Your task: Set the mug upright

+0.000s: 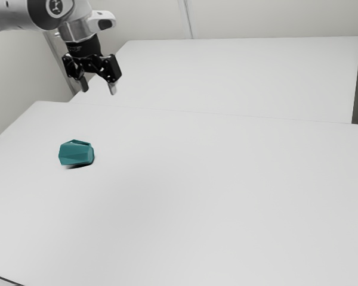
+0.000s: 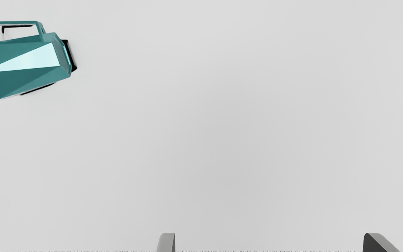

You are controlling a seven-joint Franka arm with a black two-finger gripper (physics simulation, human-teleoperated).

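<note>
Well, mug [image 1: 76,153]: lying on its side on the surface [image 1: 227,196], near the corner at the exterior view's upper left.
Inside of mug: hidden.
Handle [image 2: 12,23]: round hole at one end seen in the wrist view, too small to tell in the exterior view.
Long axis: level, roughly along the surface's far edge; which way the mouth points, I can't tell.
Hand [image 1: 98,90]: open, above the surface, apart from the mug.

Teal mug [image 1: 76,154], white table [image 1: 185,190]
</note>
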